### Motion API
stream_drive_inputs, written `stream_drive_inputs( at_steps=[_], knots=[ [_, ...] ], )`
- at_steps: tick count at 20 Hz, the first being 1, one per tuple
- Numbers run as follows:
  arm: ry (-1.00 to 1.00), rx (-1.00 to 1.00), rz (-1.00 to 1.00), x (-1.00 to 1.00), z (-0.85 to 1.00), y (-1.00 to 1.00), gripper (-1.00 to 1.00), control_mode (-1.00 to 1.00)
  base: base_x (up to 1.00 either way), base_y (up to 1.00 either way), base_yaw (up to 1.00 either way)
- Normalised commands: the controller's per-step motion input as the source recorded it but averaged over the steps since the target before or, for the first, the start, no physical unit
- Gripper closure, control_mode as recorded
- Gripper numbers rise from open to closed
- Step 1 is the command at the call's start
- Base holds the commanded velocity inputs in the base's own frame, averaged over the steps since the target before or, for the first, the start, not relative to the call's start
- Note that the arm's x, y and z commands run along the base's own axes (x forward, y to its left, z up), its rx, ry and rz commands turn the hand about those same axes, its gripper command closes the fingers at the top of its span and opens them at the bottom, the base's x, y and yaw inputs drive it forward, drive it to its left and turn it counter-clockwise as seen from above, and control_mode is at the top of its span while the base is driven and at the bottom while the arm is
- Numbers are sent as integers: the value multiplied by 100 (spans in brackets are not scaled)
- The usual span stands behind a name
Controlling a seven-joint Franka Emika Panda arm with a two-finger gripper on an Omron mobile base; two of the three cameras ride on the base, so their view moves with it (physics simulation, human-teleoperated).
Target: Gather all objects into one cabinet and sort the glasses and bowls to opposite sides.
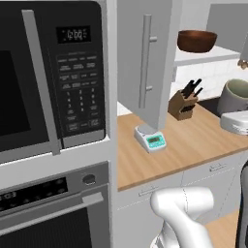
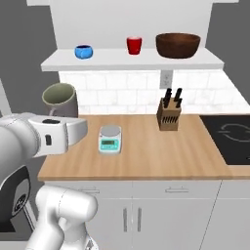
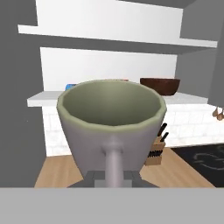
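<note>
On the open cabinet's lower shelf stand a small squat blue vessel, a glossy red mug and a wide dark brown bowl, in a row from left to right. The bowl also shows at the upper right of the left base view. My gripper is shut on the handle of a large grey-green mug, upright above the counter's left end and below the shelf. In the hand view this mug stands close, with the bowl behind it.
A wooden knife block and a small kitchen scale stand on the wood counter. A black cooktop lies at its right. The cabinet door hangs open beside the microwave, above the counter.
</note>
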Motion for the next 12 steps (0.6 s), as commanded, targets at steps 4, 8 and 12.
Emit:
stream_drive_inputs(
  at_steps=[4, 8, 12],
  knots=[
    [0, 0, 0, 0, 0, 0, 100, 100, 45, -11, 12],
    [0, 0, 0, 0, 0, 0, 100, 100, 19, 55, 12],
    [0, 0, 0, 0, 0, 0, 100, 100, 12, 1, 31]
  ],
)
